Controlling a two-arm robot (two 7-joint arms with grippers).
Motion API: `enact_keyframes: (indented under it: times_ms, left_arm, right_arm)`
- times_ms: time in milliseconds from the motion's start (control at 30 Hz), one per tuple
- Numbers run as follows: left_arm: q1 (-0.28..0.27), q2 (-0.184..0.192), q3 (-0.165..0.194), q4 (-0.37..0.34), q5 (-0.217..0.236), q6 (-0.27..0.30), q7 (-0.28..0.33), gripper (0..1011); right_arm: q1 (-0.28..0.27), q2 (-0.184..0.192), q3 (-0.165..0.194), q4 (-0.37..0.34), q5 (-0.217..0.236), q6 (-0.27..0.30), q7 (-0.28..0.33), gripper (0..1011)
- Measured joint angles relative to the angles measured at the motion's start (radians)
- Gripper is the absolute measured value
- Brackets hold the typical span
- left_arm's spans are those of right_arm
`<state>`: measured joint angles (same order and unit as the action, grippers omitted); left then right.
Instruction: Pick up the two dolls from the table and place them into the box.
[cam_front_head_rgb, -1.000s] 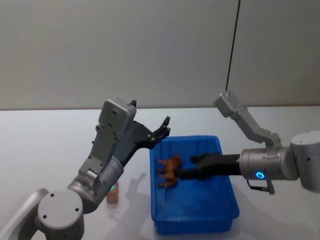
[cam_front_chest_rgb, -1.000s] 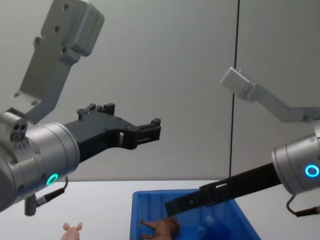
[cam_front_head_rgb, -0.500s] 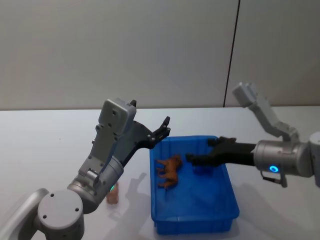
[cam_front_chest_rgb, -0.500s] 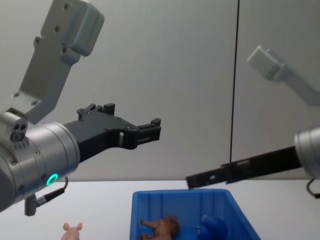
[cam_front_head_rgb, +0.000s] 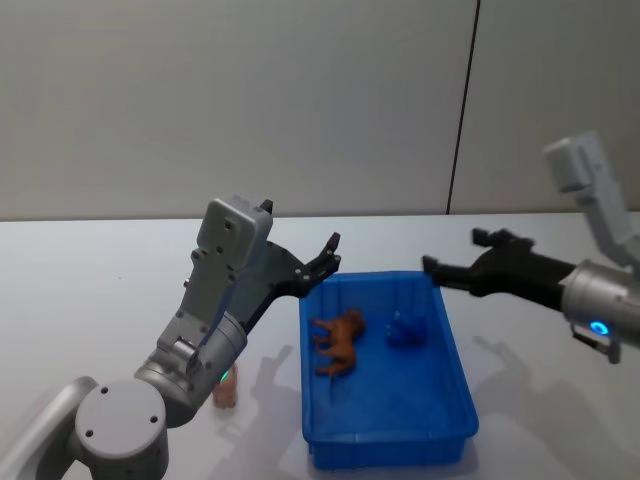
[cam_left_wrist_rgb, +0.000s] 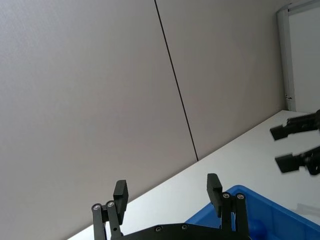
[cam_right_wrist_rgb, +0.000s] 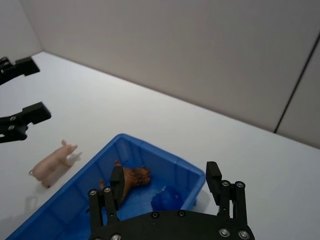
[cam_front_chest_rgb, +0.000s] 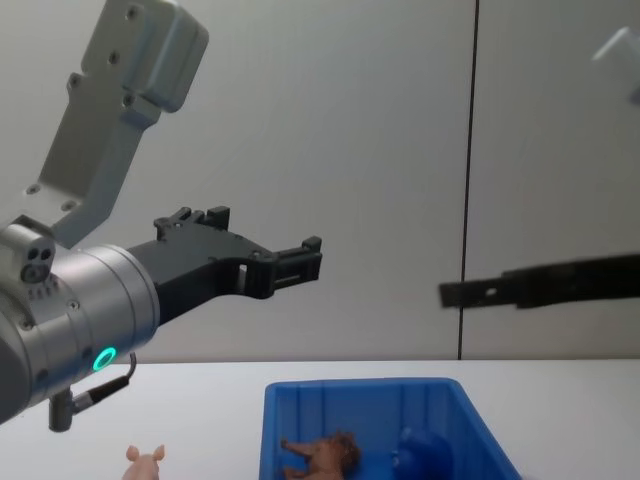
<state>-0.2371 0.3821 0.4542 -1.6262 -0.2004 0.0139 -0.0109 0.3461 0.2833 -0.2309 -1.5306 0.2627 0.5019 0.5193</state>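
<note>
Both dolls lie inside the blue box (cam_front_head_rgb: 390, 447): the shaggy brown animal (cam_front_head_rgb: 339, 341) at its left-middle and the rounded blue toy (cam_front_head_rgb: 405, 330) beside it toward the far right corner. The right wrist view looks down on the brown doll (cam_right_wrist_rgb: 131, 178), the blue doll (cam_right_wrist_rgb: 167, 198) and the box (cam_right_wrist_rgb: 161, 150). My right gripper (cam_front_head_rgb: 455, 252) hovers open and empty above the table, just past the box's far right corner. My left gripper (cam_front_head_rgb: 330, 255) hangs open and empty above the box's far left corner. In the chest view the dolls (cam_front_chest_rgb: 320, 455) (cam_front_chest_rgb: 420, 450) rest low in the box (cam_front_chest_rgb: 360, 385).
A small pale pink pig figure (cam_front_head_rgb: 226, 388) stands on the white table (cam_front_head_rgb: 100, 290) left of the box, near my left arm's base; it also appears as the pig (cam_right_wrist_rgb: 52, 164) and pig (cam_front_chest_rgb: 148, 460). Bare tabletop lies to the box's right and behind it.
My right gripper has drawn up and back out of the box toward the right, uncovering the blue doll lying inside. The left arm and the brown doll have not moved.
</note>
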Motion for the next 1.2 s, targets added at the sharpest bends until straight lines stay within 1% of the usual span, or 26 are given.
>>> enact_keyframes:
  times_ms: [67,100,267,300,333,367,500,533,567,600,700,767,800,900,1000,1100,1133,1200]
  left_arm:
    - [0.000,0.000,0.000,0.000,0.000,0.000,0.000,1001]
    - [0.000,0.000,0.000,0.000,0.000,0.000,0.000,1001]
    - [0.001,0.000,-0.001,0.000,0.000,0.002,-0.001,1001]
    - [0.002,0.001,-0.001,-0.002,-0.002,0.004,-0.001,1001]
    - [0.003,0.002,-0.002,-0.004,-0.003,0.006,-0.001,1001]
    - [0.004,0.004,-0.002,-0.005,-0.004,0.008,-0.001,1001]
    - [0.010,0.012,-0.006,-0.017,-0.014,0.026,-0.003,1001]
    - [0.015,0.017,-0.009,-0.025,-0.019,0.036,-0.003,1001]
    - [0.017,0.020,-0.010,-0.029,-0.022,0.041,-0.003,1001]
    - [0.023,0.026,-0.013,-0.038,-0.030,0.056,-0.003,1001]
    - [0.035,0.039,-0.019,-0.055,-0.042,0.078,-0.002,1001]
    - [0.046,0.052,-0.024,-0.072,-0.056,0.105,0.003,1001]
    - [0.050,0.057,-0.026,-0.078,-0.061,0.113,0.005,1001]
    - [0.071,0.080,-0.035,-0.104,-0.085,0.153,0.015,1001]
    - [0.095,0.107,-0.047,-0.134,-0.116,0.203,0.028,1001]
    - [0.107,0.122,-0.053,-0.150,-0.134,0.231,0.036,1001]
    - [0.117,0.132,-0.058,-0.161,-0.147,0.251,0.040,1001]
    - [0.127,0.142,-0.062,-0.169,-0.161,0.273,0.045,1001]
  right_arm:
    - [-0.025,0.013,0.015,-0.029,0.026,-0.031,-0.041,1001]
    - [-0.025,0.013,0.015,-0.029,0.026,-0.031,-0.041,1001]
    - [-0.071,0.036,0.043,-0.075,0.075,-0.092,-0.123,1001]
    - [-0.085,0.043,0.050,-0.086,0.086,-0.106,-0.142,1001]
    - [-0.085,0.043,0.050,-0.086,0.086,-0.106,-0.142,1001]
    - [-0.099,0.050,0.059,-0.100,0.100,-0.126,-0.166,1001]
    - [-0.132,0.063,0.078,-0.128,0.133,-0.172,-0.224,1001]
    - [-0.140,0.066,0.084,-0.135,0.139,-0.181,-0.234,1001]
    - [-0.153,0.071,0.092,-0.145,0.153,-0.202,-0.259,1001]
    - [-0.153,0.071,0.092,-0.145,0.153,-0.202,-0.259,1001]
    - [-0.186,0.085,0.112,-0.171,0.183,-0.249,-0.309,1001]
    - [-0.205,0.092,0.125,-0.186,0.198,-0.272,-0.335,1001]
    - [-0.205,0.092,0.125,-0.186,0.198,-0.272,-0.335,1001]
    - [-0.227,0.102,0.139,-0.203,0.219,-0.303,-0.366,1001]
    - [-0.237,0.106,0.145,-0.211,0.228,-0.317,-0.381,1001]
    - [-0.249,0.111,0.152,-0.220,0.238,-0.333,-0.397,1001]
    - [-0.253,0.113,0.155,-0.224,0.243,-0.339,-0.404,1001]
    - [-0.258,0.114,0.158,-0.227,0.246,-0.345,-0.410,1001]
